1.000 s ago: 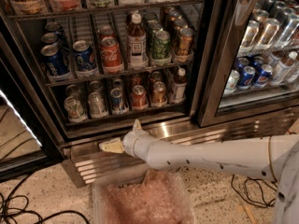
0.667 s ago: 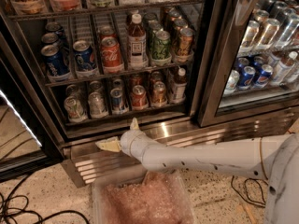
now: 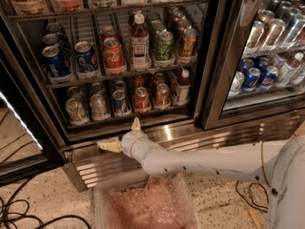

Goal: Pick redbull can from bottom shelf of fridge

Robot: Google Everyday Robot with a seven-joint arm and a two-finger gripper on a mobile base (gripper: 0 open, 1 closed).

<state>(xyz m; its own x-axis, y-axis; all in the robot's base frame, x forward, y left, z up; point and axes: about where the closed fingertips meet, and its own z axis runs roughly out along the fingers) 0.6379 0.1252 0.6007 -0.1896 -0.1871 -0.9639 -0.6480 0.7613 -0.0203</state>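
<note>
Having shifted slightly leftward, the cream-fingered gripper (image 3: 119, 133) is held spread just below the dark wire bottom shelf (image 3: 147, 114); the slim blue-and-silver redbull can (image 3: 119, 103) is not yet grasped.

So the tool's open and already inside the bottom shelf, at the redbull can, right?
Not inside. The camera view shows the open tool below the bottom shelf, in front of the ribbed steel base; the redbull can stands untouched above it.
</note>
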